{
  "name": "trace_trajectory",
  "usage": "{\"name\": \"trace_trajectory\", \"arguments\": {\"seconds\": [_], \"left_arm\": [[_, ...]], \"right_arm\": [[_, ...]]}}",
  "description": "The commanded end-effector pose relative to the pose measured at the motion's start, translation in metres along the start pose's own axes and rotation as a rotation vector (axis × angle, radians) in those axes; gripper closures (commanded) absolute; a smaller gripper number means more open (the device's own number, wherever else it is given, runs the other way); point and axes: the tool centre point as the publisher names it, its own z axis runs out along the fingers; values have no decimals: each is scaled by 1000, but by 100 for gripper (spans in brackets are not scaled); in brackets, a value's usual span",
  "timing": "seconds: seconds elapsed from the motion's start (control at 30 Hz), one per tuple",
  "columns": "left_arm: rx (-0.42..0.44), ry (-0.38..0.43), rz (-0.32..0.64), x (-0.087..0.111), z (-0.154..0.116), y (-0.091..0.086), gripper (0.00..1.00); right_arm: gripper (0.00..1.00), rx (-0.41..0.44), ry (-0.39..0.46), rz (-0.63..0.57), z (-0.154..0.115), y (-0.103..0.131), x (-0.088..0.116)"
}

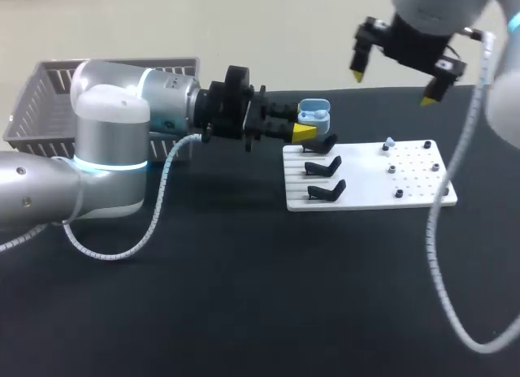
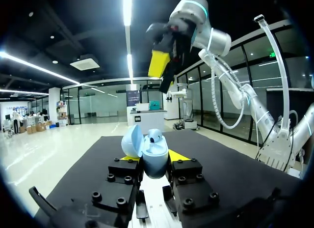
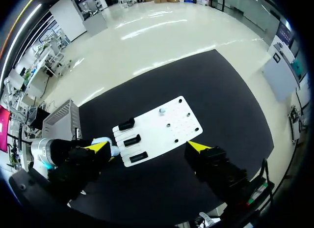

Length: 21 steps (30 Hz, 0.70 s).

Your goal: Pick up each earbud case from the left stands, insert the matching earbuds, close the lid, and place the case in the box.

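Light-blue rounded plastic earbud case (image 2: pixel 155 161): sitting upright between the fingers of the left gripper (image 1: pixel 302 121), which are pinching it from two sides. Its hinged lid (image 2: pixel 132 142) is standing open. A small rounded light-blue piece (image 2: pixel 155 136) is showing in the case's top; whether it is a seated earbud cannot be told. In the head view the case is hanging over the table beside the far left corner of the board, off the stands.

Left arm (image 1: pixel 106 141): reaching in from the left side, level across the table, wrist pointing toward the board.

Flat white rectangular board (image 1: pixel 370 194): lying on the table. Three black angled stands are sitting in a row along its left part: far stand (image 1: pixel 322 143), middle stand (image 1: pixel 323 166), near stand (image 1: pixel 326 190). Its right part is carrying small dark pegs (image 1: pixel 392 169).

Small light-blue earbud (image 1: pixel 389 141): resting on the far edge of the pegged area, well apart from the case.

Right gripper (image 1: pixel 393 84): hanging high above the far right of the board, fingers spread wide and holding nothing.

Grey slatted plastic basket (image 1: pixel 41 97): standing at the far left corner, behind the left arm.

Black table surface (image 1: pixel 244 296): lying under everything.
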Motion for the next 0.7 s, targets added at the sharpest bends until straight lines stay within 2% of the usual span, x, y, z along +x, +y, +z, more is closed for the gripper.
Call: {"name": "trace_trajectory", "arguments": {"seconds": [0.03,0.13,0.27,0.37,0.47,0.57,0.7], "left_arm": [[-2,-2,3,1,0,0,100],[-2,-2,3,1,0,0,100],[-2,-2,3,1,0,0,100],[-2,-2,3,1,0,0,100],[-2,-2,3,1,0,0,100],[-2,-2,3,1,0,0,100],[-2,-2,3,1,0,0,100]], "right_arm": [[0,-192,27,-10,16,-15,-12],[2,-135,30,-50,30,-18,-18],[4,-116,73,-92,49,-19,-22],[17,-104,91,-116,63,-22,-25],[24,-89,102,-132,74,-26,-24],[36,-74,120,-141,89,-34,-23],[39,-47,139,-129,105,-41,-19]]}}
